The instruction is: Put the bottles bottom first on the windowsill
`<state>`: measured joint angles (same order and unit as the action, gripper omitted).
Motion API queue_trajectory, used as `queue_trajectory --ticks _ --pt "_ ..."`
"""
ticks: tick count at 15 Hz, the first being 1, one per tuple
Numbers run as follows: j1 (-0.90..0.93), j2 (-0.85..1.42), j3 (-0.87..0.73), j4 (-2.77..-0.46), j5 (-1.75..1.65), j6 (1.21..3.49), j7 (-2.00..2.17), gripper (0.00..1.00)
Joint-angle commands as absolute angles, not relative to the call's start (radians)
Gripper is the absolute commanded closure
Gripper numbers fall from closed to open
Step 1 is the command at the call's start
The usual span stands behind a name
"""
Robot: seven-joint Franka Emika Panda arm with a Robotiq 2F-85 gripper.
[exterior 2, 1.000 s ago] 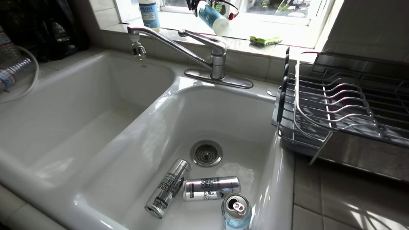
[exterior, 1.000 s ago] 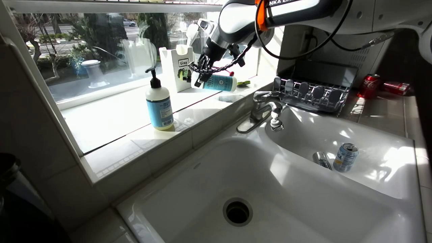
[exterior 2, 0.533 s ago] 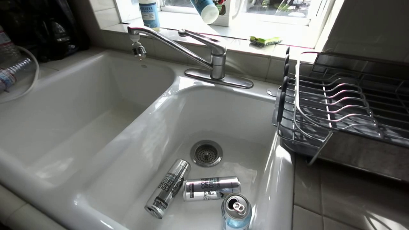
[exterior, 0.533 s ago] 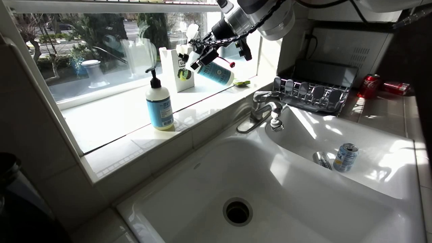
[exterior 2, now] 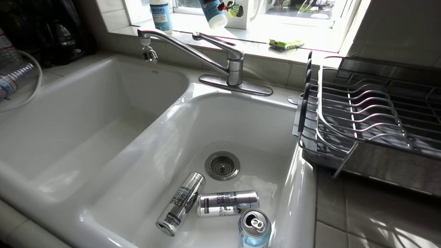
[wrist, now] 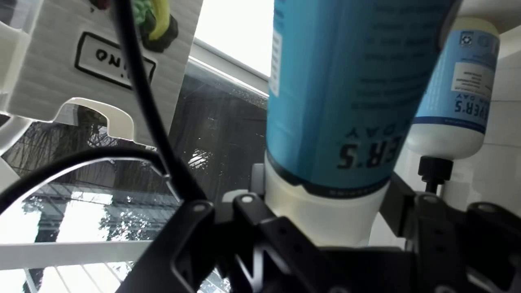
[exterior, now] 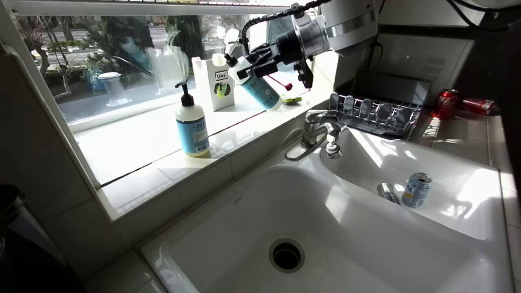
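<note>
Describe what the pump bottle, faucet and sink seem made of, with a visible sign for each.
Pump bottle: probably smooth plastic; its base looks translucent.
Faucet: apparently polished metal, perhaps chrome-plated; silvery with sharp highlights.
Sink: glossy, maybe enamel or porcelain; white with soft reflections.

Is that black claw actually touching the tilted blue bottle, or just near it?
Touching. The wrist view shows the gripper closed on the tilted blue bottle, meeting its white upper part from both sides.

The sink (exterior 2: 131, 151) is shining, smooth and glossy. On its rim, a polished metal faucet (exterior 2: 235, 69) is gleaming; inside the sink, metal cans (exterior 2: 227, 203) are glinting; behind the sink, plastic bottles (exterior: 192, 132) are looking smooth.
</note>
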<state>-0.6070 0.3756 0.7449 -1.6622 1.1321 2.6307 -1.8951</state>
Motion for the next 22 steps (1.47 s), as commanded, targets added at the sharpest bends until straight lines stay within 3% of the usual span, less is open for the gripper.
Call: queue_trajectory --ticks 1,7,8,14,22 --pt "-0.718 0.335 0.832 -1.736 1.404 2.65 -2.123 0.58" --pt "-0.798 0.352 0.87 -1.784 1.737 2.569 -2.359 0.58" --pt "-0.641 0.285 0.656 -1.797 1.829 2.473 -2.366 0.58" --pt "-0.326 0.261 0.255 -1.85 1.97 2.214 -2.394 0.58" --pt "-0.126 0.266 0.052 -1.866 2.019 2.134 -2.391 0.58"
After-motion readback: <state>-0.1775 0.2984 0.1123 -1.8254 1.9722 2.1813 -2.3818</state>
